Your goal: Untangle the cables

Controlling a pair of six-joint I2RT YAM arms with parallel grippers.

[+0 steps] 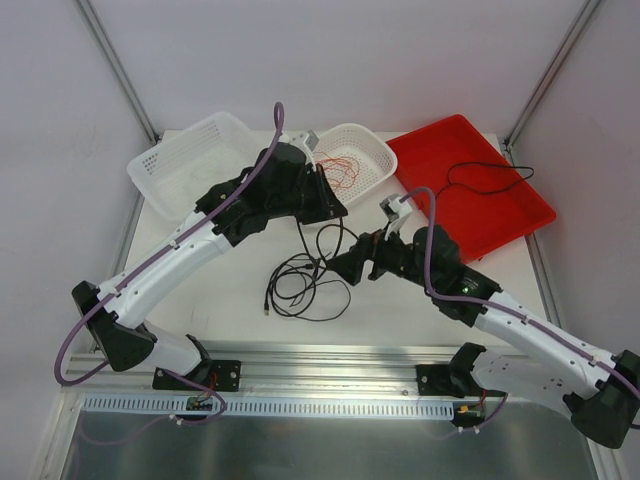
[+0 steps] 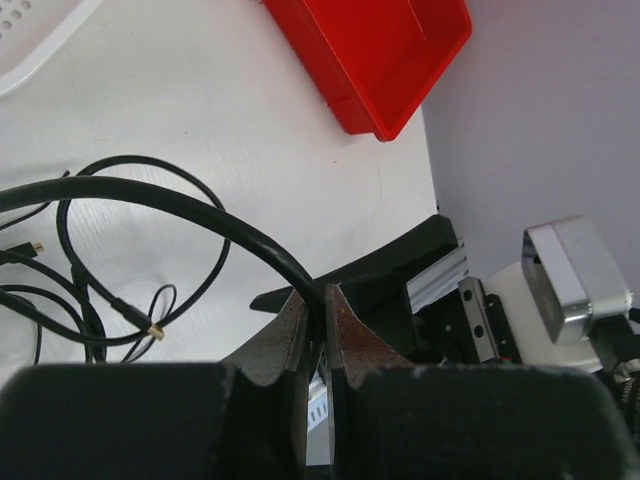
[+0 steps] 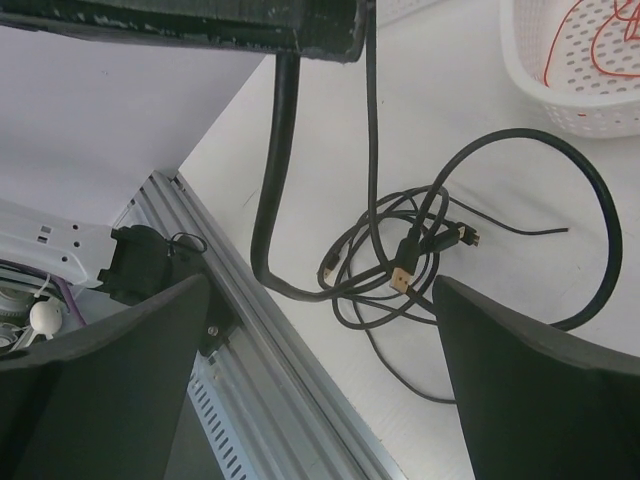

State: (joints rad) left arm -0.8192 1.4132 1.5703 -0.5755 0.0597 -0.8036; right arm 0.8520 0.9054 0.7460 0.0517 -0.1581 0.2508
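A tangle of thin black cables (image 1: 305, 282) lies on the white table in front of both arms; the right wrist view shows its loops and gold-tipped plugs (image 3: 402, 262). My left gripper (image 1: 326, 212) hangs above it, shut on one thicker black cable (image 2: 240, 232) that arcs from the jaws down to the heap. Over the right side of the tangle, high above the table, my right gripper (image 1: 347, 267) stands wide open with nothing between its fingers (image 3: 120, 350). Red-orange cables (image 1: 340, 168) lie in a small white basket (image 1: 368, 140). Another black cable (image 1: 490, 180) rests in the red tray (image 1: 520, 215).
A larger white basket (image 1: 185, 165) stands at the back left. The red tray (image 2: 380, 50) sits at the back right, near the table's edge. A metal rail (image 3: 270, 360) runs along the near edge of the table.
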